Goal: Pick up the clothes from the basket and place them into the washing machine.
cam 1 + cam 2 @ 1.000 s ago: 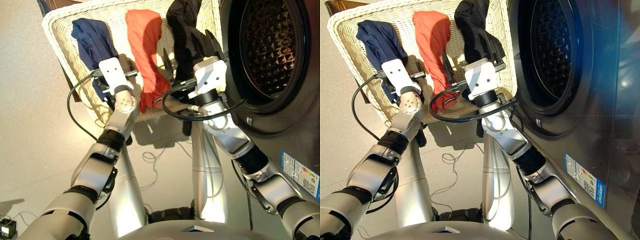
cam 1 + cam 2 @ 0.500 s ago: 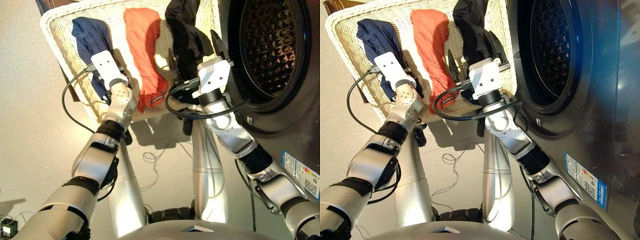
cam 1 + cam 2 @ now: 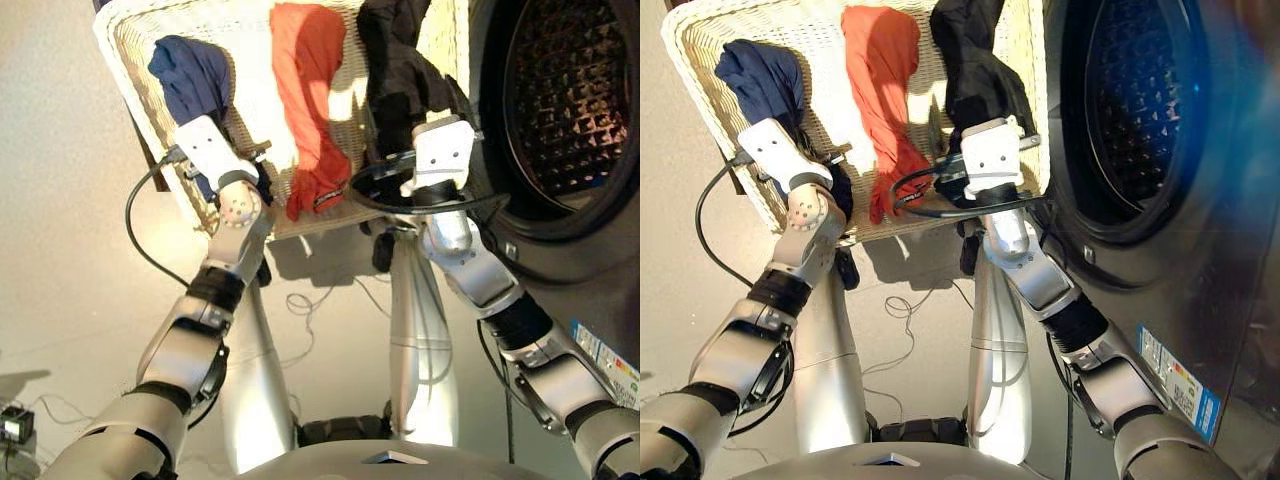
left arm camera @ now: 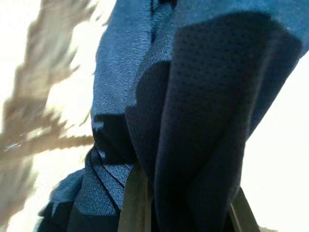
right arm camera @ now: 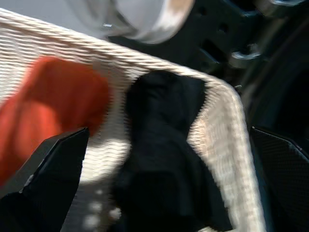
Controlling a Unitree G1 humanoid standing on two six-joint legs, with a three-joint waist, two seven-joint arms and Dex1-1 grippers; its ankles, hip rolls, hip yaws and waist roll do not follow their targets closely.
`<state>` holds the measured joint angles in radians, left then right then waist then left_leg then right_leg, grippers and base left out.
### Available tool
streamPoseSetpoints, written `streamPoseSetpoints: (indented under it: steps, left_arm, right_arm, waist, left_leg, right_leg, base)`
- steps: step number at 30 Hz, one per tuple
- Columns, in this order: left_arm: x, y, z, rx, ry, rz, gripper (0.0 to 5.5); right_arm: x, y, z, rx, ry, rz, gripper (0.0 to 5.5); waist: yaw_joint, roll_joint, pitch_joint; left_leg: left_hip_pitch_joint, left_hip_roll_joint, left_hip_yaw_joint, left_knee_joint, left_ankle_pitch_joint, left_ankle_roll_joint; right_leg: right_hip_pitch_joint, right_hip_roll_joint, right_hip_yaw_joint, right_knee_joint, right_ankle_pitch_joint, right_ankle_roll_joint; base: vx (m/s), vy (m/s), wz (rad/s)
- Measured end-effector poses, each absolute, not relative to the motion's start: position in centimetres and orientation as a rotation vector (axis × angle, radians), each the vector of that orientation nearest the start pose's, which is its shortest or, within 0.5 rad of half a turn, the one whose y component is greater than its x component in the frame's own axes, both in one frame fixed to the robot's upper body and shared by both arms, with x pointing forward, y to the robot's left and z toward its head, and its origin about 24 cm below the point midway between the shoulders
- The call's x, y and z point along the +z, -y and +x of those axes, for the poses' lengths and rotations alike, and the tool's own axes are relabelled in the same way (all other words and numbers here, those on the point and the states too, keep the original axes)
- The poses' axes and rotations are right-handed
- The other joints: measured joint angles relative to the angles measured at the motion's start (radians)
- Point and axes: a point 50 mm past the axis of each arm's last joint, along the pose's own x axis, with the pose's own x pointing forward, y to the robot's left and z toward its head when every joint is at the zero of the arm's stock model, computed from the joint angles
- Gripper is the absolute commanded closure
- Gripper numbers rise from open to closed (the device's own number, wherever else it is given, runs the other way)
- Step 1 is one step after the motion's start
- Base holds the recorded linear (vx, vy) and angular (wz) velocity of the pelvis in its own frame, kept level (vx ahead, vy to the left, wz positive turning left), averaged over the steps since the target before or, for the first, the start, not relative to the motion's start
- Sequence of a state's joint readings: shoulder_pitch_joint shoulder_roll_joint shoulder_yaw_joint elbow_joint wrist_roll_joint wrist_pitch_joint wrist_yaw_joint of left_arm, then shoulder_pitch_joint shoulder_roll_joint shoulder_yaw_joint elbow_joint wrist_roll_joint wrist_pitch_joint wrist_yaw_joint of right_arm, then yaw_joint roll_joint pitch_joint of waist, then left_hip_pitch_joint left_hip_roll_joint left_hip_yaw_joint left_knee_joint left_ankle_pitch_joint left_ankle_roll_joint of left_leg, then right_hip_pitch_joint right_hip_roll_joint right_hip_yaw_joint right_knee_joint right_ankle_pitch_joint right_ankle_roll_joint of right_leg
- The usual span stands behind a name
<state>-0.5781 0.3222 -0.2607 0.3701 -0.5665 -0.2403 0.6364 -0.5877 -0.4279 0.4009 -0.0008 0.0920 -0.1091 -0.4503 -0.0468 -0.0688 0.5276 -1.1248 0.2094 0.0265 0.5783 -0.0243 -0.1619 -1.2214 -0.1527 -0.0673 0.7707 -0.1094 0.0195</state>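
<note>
Seen from the robot's head, both arms have drawn back slightly from where they were half a second ago, and the head view itself has shifted. The left gripper (image 3: pixel 262 185) sits at the near end of the navy garment (image 3: pixel 192 75), which it had only been hovering beside; its wrist view is filled with navy mesh cloth lying between the two dark fingers (image 4: pixel 136 203), though whether they pinch it cannot be told. The right gripper (image 5: pixel 159 212) hangs spread wide just above the near part of the black garment (image 3: pixel 975 65), one finger (image 5: pixel 46 179) to each side of it and neither touching it. Beyond the grippers, the three garments lie side by side in the cream woven basket, each with its long axis running away from the robot. The coral red garment (image 3: pixel 880 80) lies between the two grippers, its near end at the basket's front rim. Just right of the right gripper stands the washing machine (image 3: pixel 1200 200), its round drum opening (image 3: pixel 570 100) facing the basket.
</note>
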Motion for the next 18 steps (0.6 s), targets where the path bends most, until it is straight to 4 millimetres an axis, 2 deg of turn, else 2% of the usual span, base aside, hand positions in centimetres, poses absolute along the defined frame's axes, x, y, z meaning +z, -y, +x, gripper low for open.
streamPoseSetpoints:
  steps: [4, 7, 10, 11, 15, 18]
  left_arm:
    - [11.7, -17.6, 32.3, 0.348, 0.271, -0.171, 5.5]
    - [11.5, -17.7, 30.9, 0.288, 0.3, -0.131, 5.5]
    - [13.0, -17.6, 30.0, 0.176, 0.376, -0.105, 5.5]
    - [13.4, -17.7, 29.8, 0.141, 0.393, -0.079, 5.5]
    - [14.4, -18.1, 28.7, 0.007, 0.444, -0.018, 5.5]
    - [15.3, -17.5, 28.4, -0.091, 0.473, -0.001, 5.5]
  right_arm:
    - [19.6, 12.5, 31.9, -0.029, 0.643, -0.273, 0.0]
    - [18.6, 13.0, 31.8, 0.037, 0.592, -0.277, 0.0]
    - [17.6, 13.7, 31.4, 0.162, 0.51, -0.211, 0.0]
    - [17.2, 13.9, 31.2, 0.202, 0.481, -0.202, 0.0]
    - [17.1, 13.4, 29.7, 0.407, 0.45, -0.14, 0.0]
    - [17.2, 12.9, 29.5, 0.491, 0.433, -0.127, 0.0]
  waist:
    - [0.006, 0.002, 0.001]
    - [0.021, 0.007, -0.007]
    - [0.028, 0.009, -0.004]
    - [0.03, 0.01, -0.004]
    - [0.03, 0.01, -0.002]
    - [0.031, 0.012, -0.001]
  left_leg:
    - [0.078, -0.003, 0.016, -0.048, 0.004, 0.006]
    - [0.139, -0.004, 0.03, -0.091, 0.009, 0.01]
    - [0.179, -0.023, 0.032, -0.139, 0.037, 0.011]
    - [0.194, -0.023, 0.032, -0.149, 0.039, 0.011]
    - [0.303, -0.029, 0.044, -0.196, 0.046, 0.015]
    - [0.387, -0.038, 0.052, -0.241, 0.059, 0.018]
  right_leg:
    - [0.079, 0.001, -0.002, -0.058, 0.007, 0.011]
    - [0.13, -0.001, 0.005, -0.086, 0.01, 0.016]
    - [0.158, -0.016, 0.0, -0.097, 0.012, 0.017]
    - [0.172, -0.015, -0.002, -0.104, 0.013, 0.017]
    - [0.274, -0.018, -0.001, -0.145, 0.015, 0.024]
    - [0.351, -0.025, -0.002, -0.168, 0.02, 0.031]
  base:
    - [0.027, 0.007, 0.004]
    - [-0.079, -0.033, -0.039]
    - [0.0, 0.0, 0.0]
    - [0.0, 0.0, 0.0]
    - [0.0, 0.0, 0.0]
    - [0.056, 0.05, -0.003]
